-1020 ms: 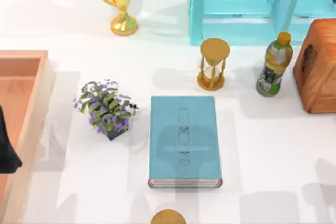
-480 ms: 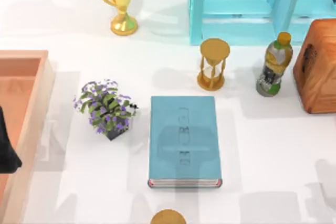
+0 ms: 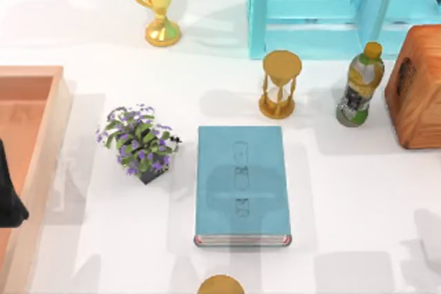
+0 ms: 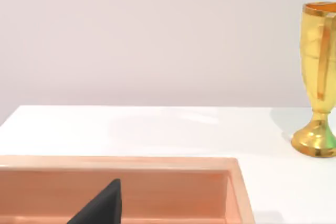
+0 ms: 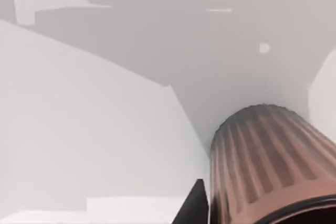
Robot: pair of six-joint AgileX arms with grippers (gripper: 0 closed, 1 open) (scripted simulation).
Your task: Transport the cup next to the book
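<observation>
Nothing on the surface (image 3: 358, 197) has shifted since the earlier frames. At its middle lies the book (image 3: 241, 184), flat; the cup (image 3: 220, 285) is out of the top view, close to the right claw. Up close, the cup (image 5: 268, 166) is ribbed, copper, probably light, rigid and slick; take it around the ribbed wall. I cannot tell either claw's state.

Bare table (image 3: 358, 191) right of book (image 3: 241, 182); plant (image 3: 140, 142) crowds left.
</observation>
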